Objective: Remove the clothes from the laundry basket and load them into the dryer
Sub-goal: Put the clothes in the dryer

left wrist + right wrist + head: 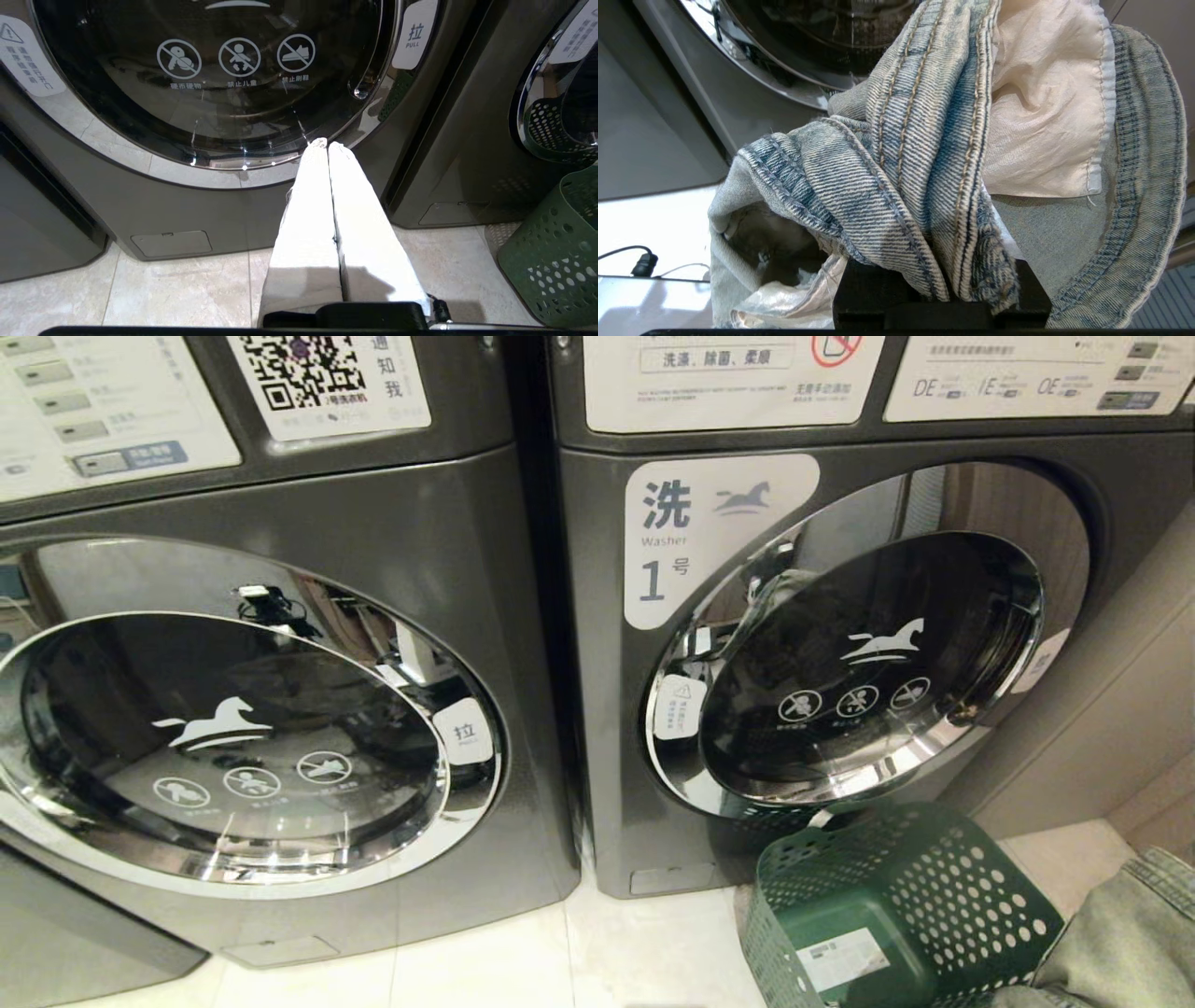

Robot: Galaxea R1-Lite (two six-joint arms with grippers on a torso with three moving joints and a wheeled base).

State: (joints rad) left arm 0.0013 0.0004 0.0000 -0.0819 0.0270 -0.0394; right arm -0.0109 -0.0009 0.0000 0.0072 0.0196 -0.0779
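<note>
Right jaws clamped on jeans [924,186], draped over

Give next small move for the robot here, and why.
Probably open the left machine's door first: the jeans hang bunched in the right gripper, but both round doors look shut, and the shut left gripper is free near the left machine's door, beside its pull tab.

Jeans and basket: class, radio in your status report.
Right gripper shut on jeans. Left gripper shut, empty. Basket by washer; washer door closed.
</note>
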